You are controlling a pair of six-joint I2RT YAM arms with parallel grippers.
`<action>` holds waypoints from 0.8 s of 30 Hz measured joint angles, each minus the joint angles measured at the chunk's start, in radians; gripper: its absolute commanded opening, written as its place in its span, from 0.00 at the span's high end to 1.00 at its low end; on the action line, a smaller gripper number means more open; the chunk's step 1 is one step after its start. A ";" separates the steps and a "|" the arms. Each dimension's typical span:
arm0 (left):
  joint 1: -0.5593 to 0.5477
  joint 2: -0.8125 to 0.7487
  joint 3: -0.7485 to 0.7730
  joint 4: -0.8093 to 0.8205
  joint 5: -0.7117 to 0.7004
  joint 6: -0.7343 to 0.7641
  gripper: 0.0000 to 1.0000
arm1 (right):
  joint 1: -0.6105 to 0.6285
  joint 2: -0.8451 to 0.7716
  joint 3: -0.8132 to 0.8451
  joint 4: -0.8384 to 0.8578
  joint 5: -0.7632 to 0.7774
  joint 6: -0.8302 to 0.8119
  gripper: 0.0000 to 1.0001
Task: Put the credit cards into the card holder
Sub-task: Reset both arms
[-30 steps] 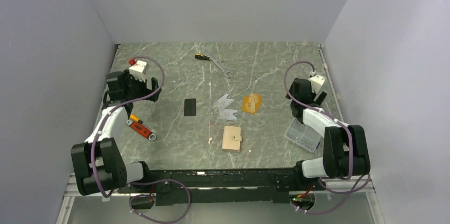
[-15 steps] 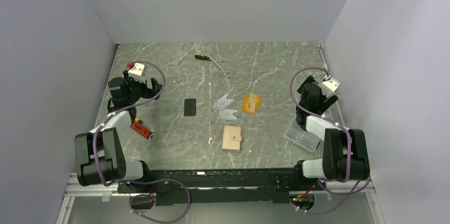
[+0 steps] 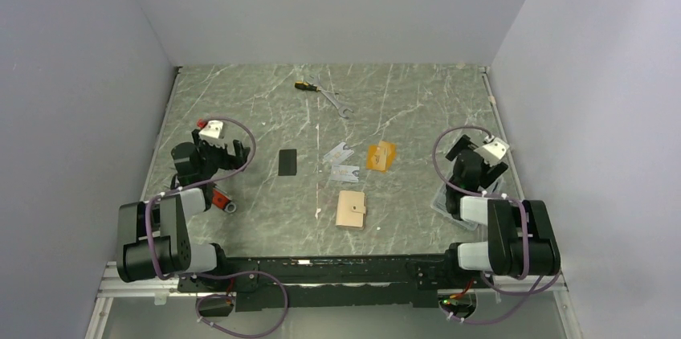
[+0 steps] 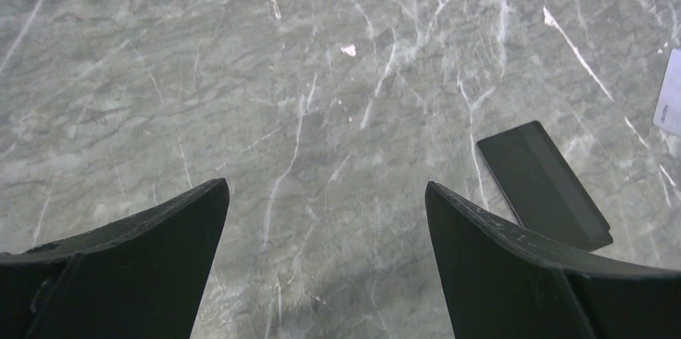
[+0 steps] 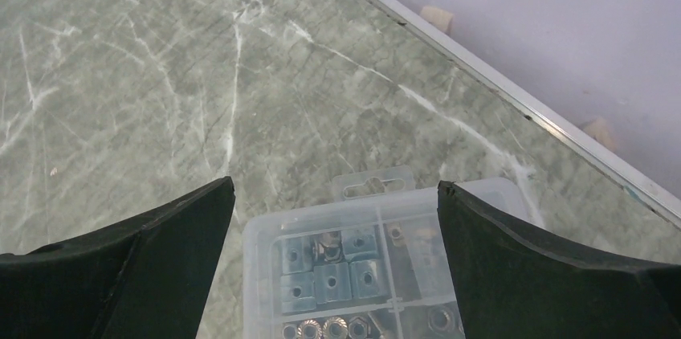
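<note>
On the marble table lie a black credit card (image 3: 287, 161), two silver-grey cards (image 3: 339, 153) (image 3: 345, 173) and an orange card (image 3: 381, 156). The tan card holder (image 3: 351, 209) lies closed nearer the front. My left gripper (image 3: 235, 150) is open and empty at the left, pointing toward the black card (image 4: 542, 186); its fingertips frame bare marble (image 4: 325, 186). A silver card's edge (image 4: 670, 94) shows at the far right of the left wrist view. My right gripper (image 3: 466, 153) hangs open at the right, over a clear plastic box (image 5: 377, 267), holding nothing (image 5: 336, 186).
A screwdriver (image 3: 303, 86) and a wrench (image 3: 336, 102) lie at the back. A red-handled tool (image 3: 218, 198) sits beside the left arm. The clear box (image 3: 448, 201) holds nuts. The table's raised right rim (image 5: 498, 86) meets the wall.
Both arms have drawn back toward the near edge with jaws still open. The left gripper moved nearer and slightly right; the right one came back over the clear box.
</note>
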 measured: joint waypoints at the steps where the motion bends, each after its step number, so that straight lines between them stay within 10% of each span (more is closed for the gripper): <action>1: 0.000 0.001 -0.005 0.022 0.000 -0.005 0.01 | 0.003 0.015 -0.011 0.032 -0.011 -0.014 0.00; 10: -0.067 0.002 -0.174 0.298 -0.080 0.005 0.01 | 0.129 0.166 -0.110 0.415 -0.148 -0.223 0.00; 24: -0.074 0.012 -0.153 0.337 -0.113 0.021 0.01 | 0.049 0.175 -0.004 0.308 -0.252 -0.229 0.00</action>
